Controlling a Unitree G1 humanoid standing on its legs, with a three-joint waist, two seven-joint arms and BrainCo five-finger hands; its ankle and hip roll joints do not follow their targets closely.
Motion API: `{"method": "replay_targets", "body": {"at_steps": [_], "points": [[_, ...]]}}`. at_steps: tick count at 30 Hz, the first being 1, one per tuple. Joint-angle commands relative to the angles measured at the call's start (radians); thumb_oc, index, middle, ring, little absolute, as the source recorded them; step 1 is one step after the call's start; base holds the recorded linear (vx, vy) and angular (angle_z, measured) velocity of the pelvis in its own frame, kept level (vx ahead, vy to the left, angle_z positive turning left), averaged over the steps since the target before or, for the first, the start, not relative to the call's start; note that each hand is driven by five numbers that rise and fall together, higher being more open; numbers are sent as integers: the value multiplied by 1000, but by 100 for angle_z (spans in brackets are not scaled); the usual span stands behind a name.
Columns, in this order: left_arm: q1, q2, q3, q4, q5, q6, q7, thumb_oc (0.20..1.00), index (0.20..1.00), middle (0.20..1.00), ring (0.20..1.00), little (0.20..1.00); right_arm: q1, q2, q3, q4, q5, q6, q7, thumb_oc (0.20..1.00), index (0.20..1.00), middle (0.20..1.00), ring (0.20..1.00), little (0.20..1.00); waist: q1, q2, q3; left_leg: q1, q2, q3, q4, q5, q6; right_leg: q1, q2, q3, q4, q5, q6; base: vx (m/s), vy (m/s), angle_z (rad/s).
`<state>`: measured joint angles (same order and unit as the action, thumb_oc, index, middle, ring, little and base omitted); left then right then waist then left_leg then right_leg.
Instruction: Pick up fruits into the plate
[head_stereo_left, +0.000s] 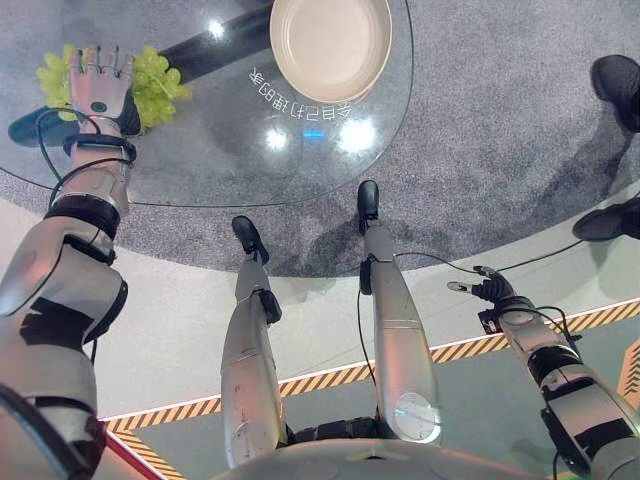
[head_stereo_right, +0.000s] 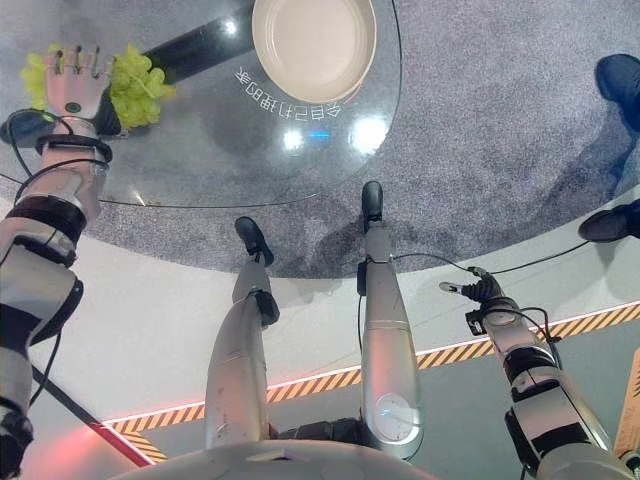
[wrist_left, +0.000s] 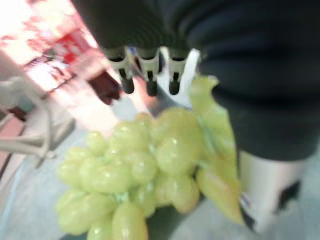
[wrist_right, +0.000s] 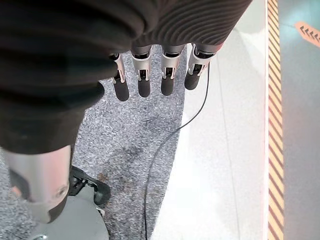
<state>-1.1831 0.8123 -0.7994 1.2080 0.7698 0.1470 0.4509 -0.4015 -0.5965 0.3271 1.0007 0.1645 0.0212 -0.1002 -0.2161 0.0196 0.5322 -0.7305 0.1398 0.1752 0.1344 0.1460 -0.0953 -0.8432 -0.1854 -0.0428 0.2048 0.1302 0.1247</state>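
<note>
Left wrist view puts the left hand (wrist_left: 150, 75) right over the bunch of green grapes (wrist_left: 145, 175): its fingers (wrist_left: 127, 82) reach out straight above the fruit and the thumb stands off to one side, so nothing is curled round the grapes yet. From the head camera the same hand lies spread on top of the bunch, which sits near the left edge of the round glass table (head_stereo_left: 210, 140) — green showing on both sides of the hand. The beige plate (head_stereo_left: 330, 45) stands well apart from the grapes, further along the table toward its far side, and holds nothing. The right hand (head_stereo_left: 478, 289) hangs low beside the robot over the floor, its fingers straight and relaxed, holding nothing; a person's dark shoes (head_stereo_left: 620, 85) stand on the grey carpet off to the right.

My worry is the grasp itself. A bunch is loose and lumpy, so if the fingers close on only the top few grapes those could tear off the stem — the rest would stay on the glass. Pressing down with a flat hand could also push the bunch sideways on the smooth glass, and it lies close enough to the rim that it might slide off. Even with a sound hold, the carry to the plate is long, and a dangling cluster could swing and slip out
</note>
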Motion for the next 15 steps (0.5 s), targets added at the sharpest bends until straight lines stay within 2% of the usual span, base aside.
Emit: {"method": "replay_targets", "body": {"at_steps": [1, 2, 3, 4, 5, 8, 11, 15], "points": [[21, 58, -23, 44, 99, -8, -33, 1000, 1000, 1000, 1000, 1000, 59, -64, -6, -24, 4, 18, -9, 1000, 1000, 1000, 1000, 1000, -12, -21, -12, -60, -95, 38, 157, -142, 24, -6, 107, 0, 75, -89, -39, 21, 44, -7], [36, 58, -32, 40, 125, 3, -31, 1000, 1000, 1000, 1000, 1000, 68, -67, -6, -24, 1, 19, -7, 1000, 1000, 1000, 1000, 1000, -12, -16, -12, -37, -94, 28, 166, -177, 15, 17, 109, 3, 84, -122, -32, 16, 33, -4], [36, 58, -32, 40, 125, 3, -31, 1000, 1000, 1000, 1000, 1000, 68, -67, -6, -24, 1, 19, -7, 1000, 1000, 1000, 1000, 1000, -12, -16, -12, -37, -94, 28, 166, -177, 15, 17, 109, 3, 84, -122, -32, 17, 28, -7], [31, 62, -32, 36, 157, 14, -37, 1000, 1000, 1000, 1000, 1000, 60, -71, -10, -25, 0, 19, -5, 1000, 1000, 1000, 1000, 1000, -15, -17, -12, -62, -95, 41, 160, -143, 23, -7, 106, 3, 76, -90, -39, 15, 19, -4], [42, 61, -40, 34, 177, 12, -40, 1000, 1000, 1000, 1000, 1000, 71, -71, -8, -23, 1, 17, -5, 1000, 1000, 1000, 1000, 1000, -14, -13, -12, -40, -93, 30, 171, -179, 16, 15, 109, 6, 88, -125, -33, 21, 22, -4], [49, 57, -51, 37, 200, 10, -65, 1000, 1000, 1000, 1000, 1000, 73, -73, -12, -25, 3, 12, -6, 1000, 1000, 1000, 1000, 1000, -16, -13, -12, -46, -92, 27, 177, -180, 16, 10, 111, 10, 92, -126, -34, 28, 9, 0], [55, 51, -51, 45, 153, 29, -114, 1000, 1000, 1000, 1000, 1000, 67, -76, -11, -28, 12, 9, -11, 1000, 1000, 1000, 1000, 1000, -17, -15, -12, -49, -92, 25, 178, -181, 15, 8, 114, 13, 93, -127, -36, 0, 0, 0], [73, 27, -32, 65, 12, 83, -169, 1000, 1000, 1000, 1000, 1000, 55, -84, -11, -42, 25, 1, -19, 1000, 1000, 1000, 1000, 1000, -20, -21, -12, -47, -92, 22, 167, -174, 13, 11, 122, 18, 85, -125, -39, -16, -10, -1]]}}
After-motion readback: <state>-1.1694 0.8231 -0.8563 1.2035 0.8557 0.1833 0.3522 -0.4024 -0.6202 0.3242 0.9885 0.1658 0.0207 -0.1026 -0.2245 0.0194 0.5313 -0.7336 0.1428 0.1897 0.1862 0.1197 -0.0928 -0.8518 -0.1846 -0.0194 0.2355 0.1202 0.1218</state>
